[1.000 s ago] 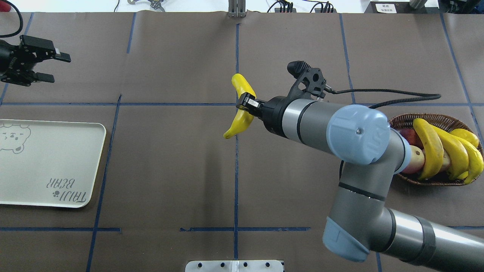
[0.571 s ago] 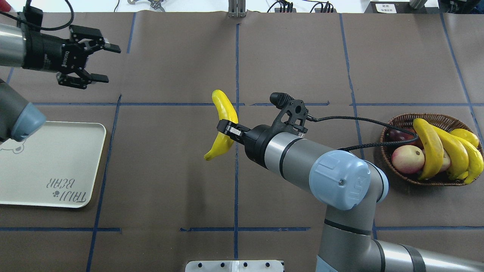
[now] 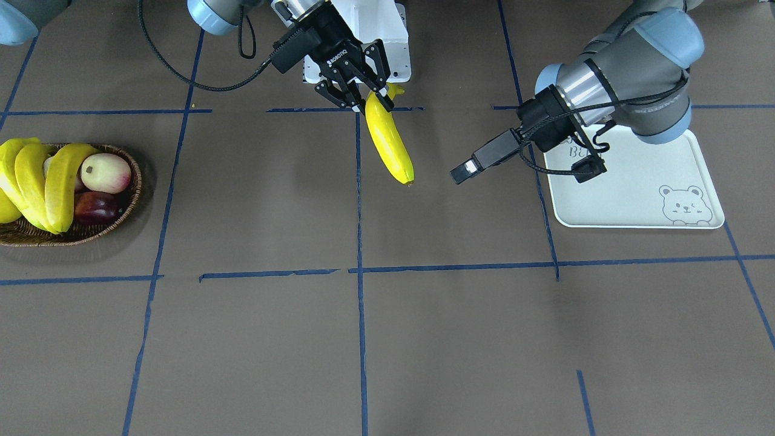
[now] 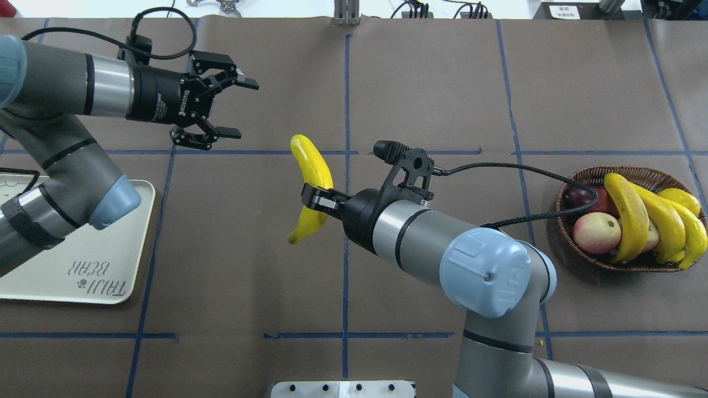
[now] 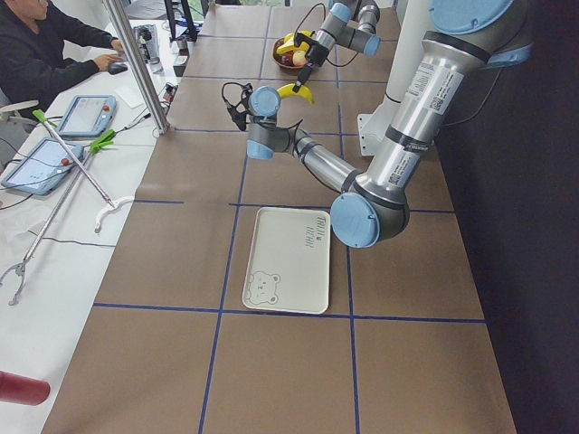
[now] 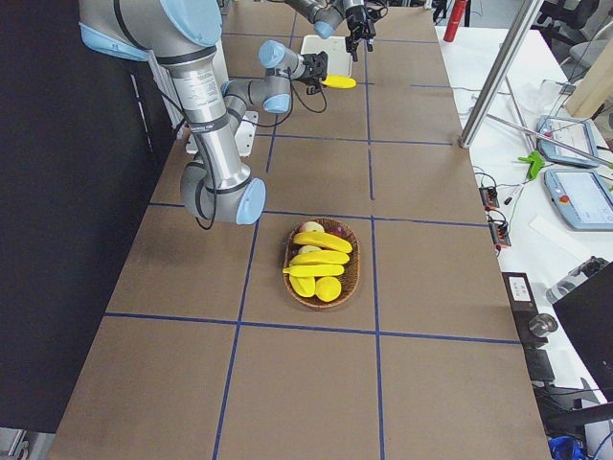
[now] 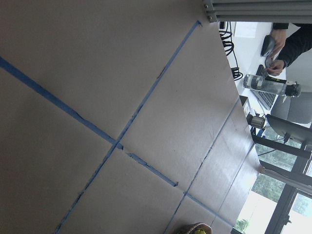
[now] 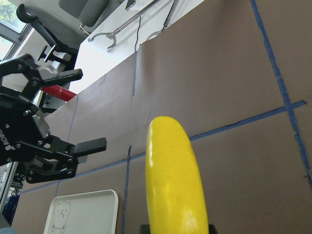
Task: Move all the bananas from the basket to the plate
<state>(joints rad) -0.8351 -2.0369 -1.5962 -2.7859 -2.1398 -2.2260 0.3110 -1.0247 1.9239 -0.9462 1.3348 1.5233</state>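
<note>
My right gripper (image 4: 316, 200) is shut on the middle of one banana (image 4: 310, 177) and holds it above the table's centre, left of the middle tape line. It also shows in the front view (image 3: 390, 142) and the right wrist view (image 8: 175, 185). My left gripper (image 4: 240, 109) is open and empty, up and to the left of that banana, with a gap between them. Three more bananas (image 4: 630, 215) lie across the wicker basket (image 4: 586, 177) at the right. The white plate (image 4: 66, 249) lies bare at the left edge, partly under my left arm.
The basket also holds a peach-coloured fruit (image 4: 596, 232), a dark red fruit (image 4: 579, 198) and a stubby yellow fruit (image 4: 679, 199). A white mounting plate (image 4: 343, 388) sits at the near edge. Cables and gear line the far edge. Blue tape lines cross the brown mat.
My right gripper has carried the banana left and a little nearer. My left arm has swung in from the left edge toward the banana, with its gripper still open.
</note>
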